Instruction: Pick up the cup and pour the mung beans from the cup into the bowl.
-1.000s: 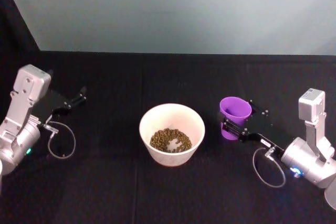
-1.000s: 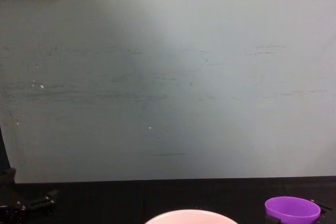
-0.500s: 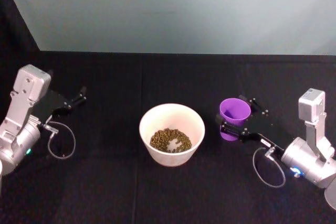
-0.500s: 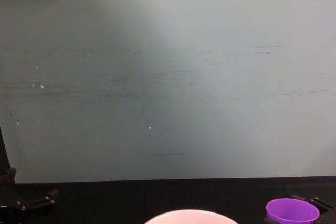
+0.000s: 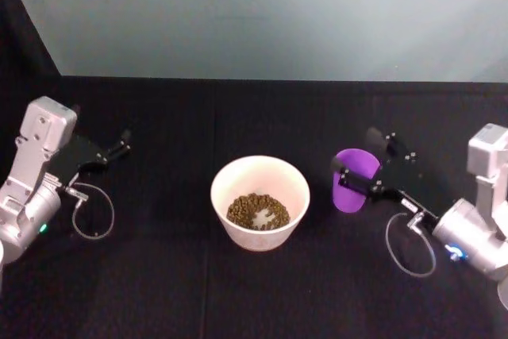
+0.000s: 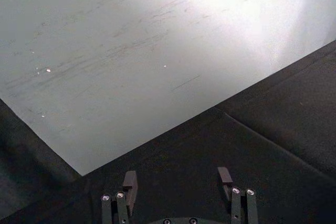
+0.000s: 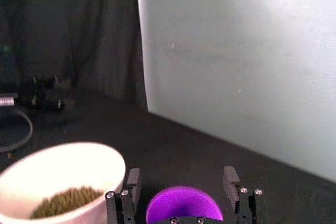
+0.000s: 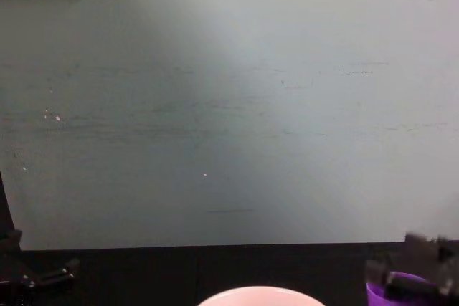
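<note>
Now the cup (image 5: 350, 179) between the right gripper's (image 5: 366, 163) spread jaws, released, beside the bowl (image 5: 259, 171)

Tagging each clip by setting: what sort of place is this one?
Probably a lab or test bench, not a home: a table draped in black cloth, a bare pale wall behind, and just a bowl of beans and a purple cup set out.

The right pincer (image 5: 367, 166) has opened and drawn back from the cup (image 5: 352, 180).
</note>
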